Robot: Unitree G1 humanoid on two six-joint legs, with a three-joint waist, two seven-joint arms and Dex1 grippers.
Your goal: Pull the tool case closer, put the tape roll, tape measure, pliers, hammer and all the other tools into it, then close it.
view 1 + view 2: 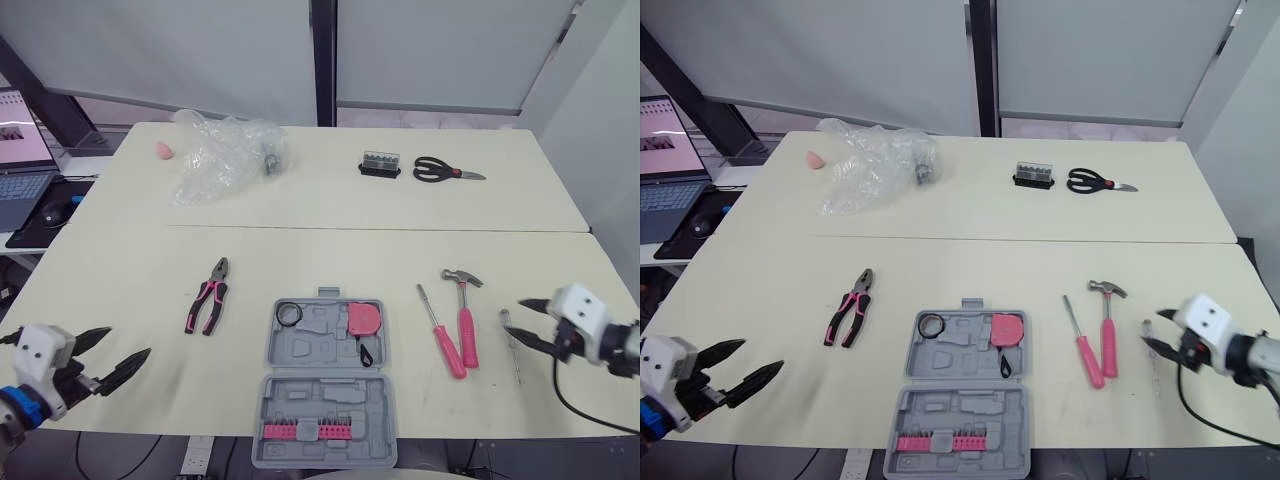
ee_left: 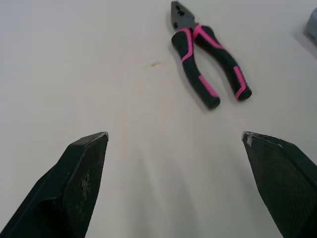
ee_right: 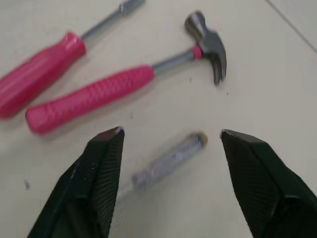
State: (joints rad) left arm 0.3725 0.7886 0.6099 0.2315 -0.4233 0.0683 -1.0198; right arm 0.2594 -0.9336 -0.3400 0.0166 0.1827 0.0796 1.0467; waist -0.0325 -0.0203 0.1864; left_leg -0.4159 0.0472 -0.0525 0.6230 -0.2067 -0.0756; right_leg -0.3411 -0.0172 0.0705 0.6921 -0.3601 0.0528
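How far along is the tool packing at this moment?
Done: the open tool case sits at the near table edge, holding the tape roll and pink tape measure. In hand: nothing; the open right end effector hovers over a small clear-handled tool, the open left end effector is near the pliers. Left: pliers, screwdriver, hammer, that small tool, the far scissors, then closing the case.

No words or numbers are legible anywhere, even on the laptop screen (image 1: 20, 128).
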